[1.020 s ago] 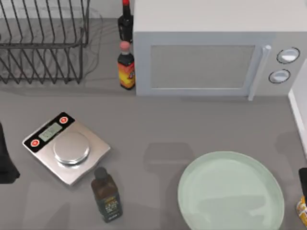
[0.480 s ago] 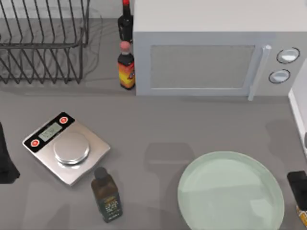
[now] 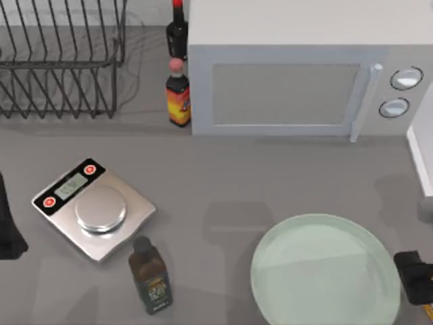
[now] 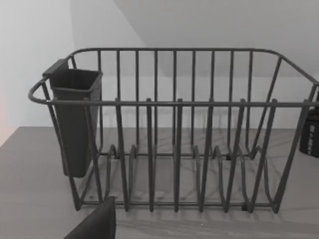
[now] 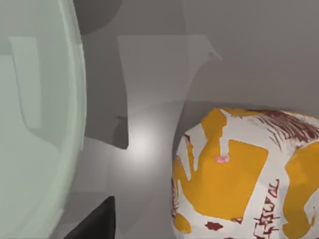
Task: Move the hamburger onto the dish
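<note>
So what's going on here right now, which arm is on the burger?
The right arm is doing the work: its end effector sits at the table's right edge, beside the dish, above the hamburger, which lies on the table next to the dish's rim. Nothing is on the dish yet. The left arm is parked at the left edge, its camera facing the wire rack.

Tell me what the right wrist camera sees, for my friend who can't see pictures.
A rounded orange-yellow and white wrapped hamburger with dark red markings sits on the grey table. Apart from it, across bare table, curves the rim of the large pale green glassy dish.
</note>
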### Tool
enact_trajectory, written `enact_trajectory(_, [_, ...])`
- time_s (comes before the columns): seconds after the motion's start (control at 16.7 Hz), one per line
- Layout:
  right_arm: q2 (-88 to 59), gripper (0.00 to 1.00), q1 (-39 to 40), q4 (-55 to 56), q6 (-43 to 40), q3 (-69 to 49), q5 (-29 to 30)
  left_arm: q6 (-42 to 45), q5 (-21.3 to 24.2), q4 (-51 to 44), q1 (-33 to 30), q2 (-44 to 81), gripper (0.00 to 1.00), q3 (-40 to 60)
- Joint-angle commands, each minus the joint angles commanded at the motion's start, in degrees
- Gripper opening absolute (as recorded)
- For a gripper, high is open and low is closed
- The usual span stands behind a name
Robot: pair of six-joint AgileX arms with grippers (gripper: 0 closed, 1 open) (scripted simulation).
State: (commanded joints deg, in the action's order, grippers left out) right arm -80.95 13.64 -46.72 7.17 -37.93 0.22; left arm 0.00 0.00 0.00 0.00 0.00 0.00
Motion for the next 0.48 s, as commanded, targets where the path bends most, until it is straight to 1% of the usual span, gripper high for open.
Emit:
enact_trajectory(0.24, [-5.4, 1.00, 0.1, 10.9, 0.2, 5.2, 0.0, 0.0, 0.0, 0.0, 0.0, 0.0, 1.00, 0.0])
enact_trajectory(0.48, [-7.0, 1.00, 0.1, 13.6, 0.3, 6.7, 0.0, 0.0, 0.0, 0.0, 0.0, 0.0, 1.00, 0.0])
